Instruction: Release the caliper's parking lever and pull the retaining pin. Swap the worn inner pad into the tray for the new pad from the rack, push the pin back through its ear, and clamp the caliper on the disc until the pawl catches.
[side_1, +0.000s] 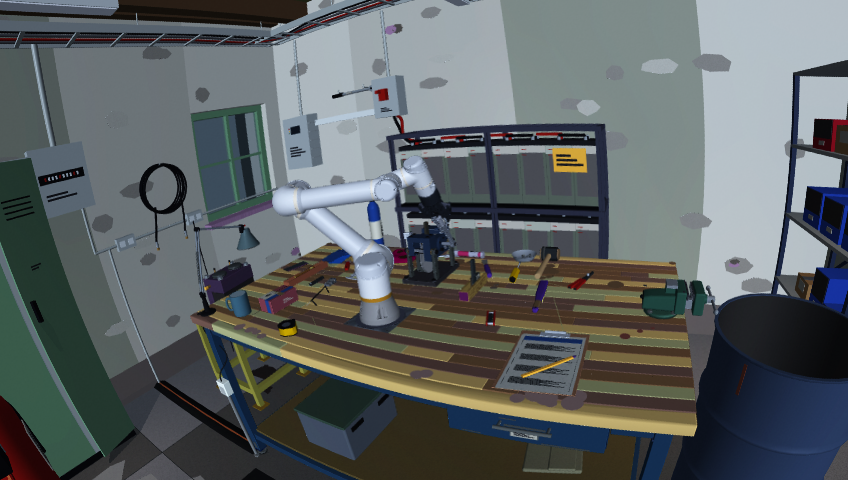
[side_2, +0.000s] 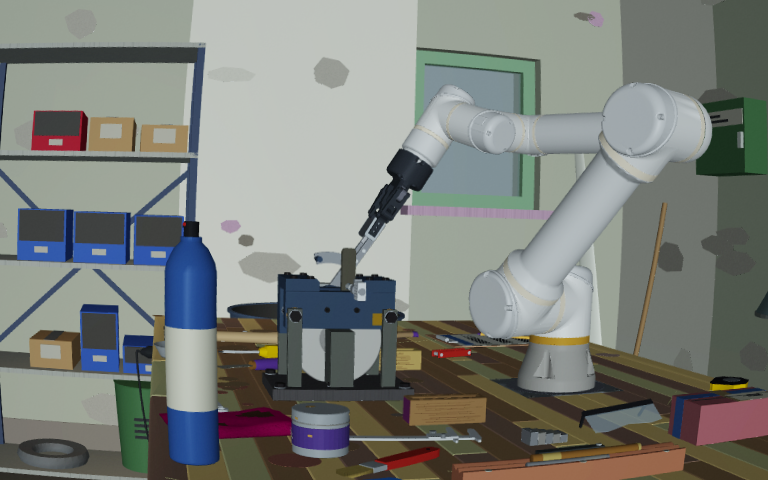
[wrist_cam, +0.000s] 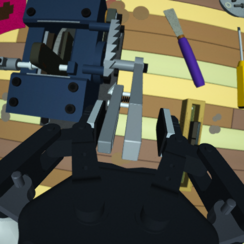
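Observation:
The brake disc (side_2: 340, 351) is partly hidden behind the stand of the blue caliper (side_2: 336, 305) (wrist_cam: 57, 62) (side_1: 425, 253), which sits at the back of the bench. A dark pad (wrist_cam: 46, 60) sits in the caliper's slot, with the retaining pin (wrist_cam: 27, 65) running through it. The two grey lever bars (wrist_cam: 132, 110) (wrist_cam: 110, 122) beside the toothed ratchet (wrist_cam: 112, 47) stick out between the fingers of my open gripper (wrist_cam: 128, 125) (side_2: 371, 229), which holds nothing. A yellow tray (wrist_cam: 191, 125) with a dark piece in it lies on the bench behind my right finger.
A grey-lidded tin (side_2: 320, 430) and a blue gas bottle (side_2: 191, 345) stand in front of the caliper. A purple-handled scraper (wrist_cam: 187, 52), a yellow screwdriver (wrist_cam: 240, 75), a magenta mat (wrist_cam: 11, 13) and wooden blocks (side_2: 444, 408) lie around it.

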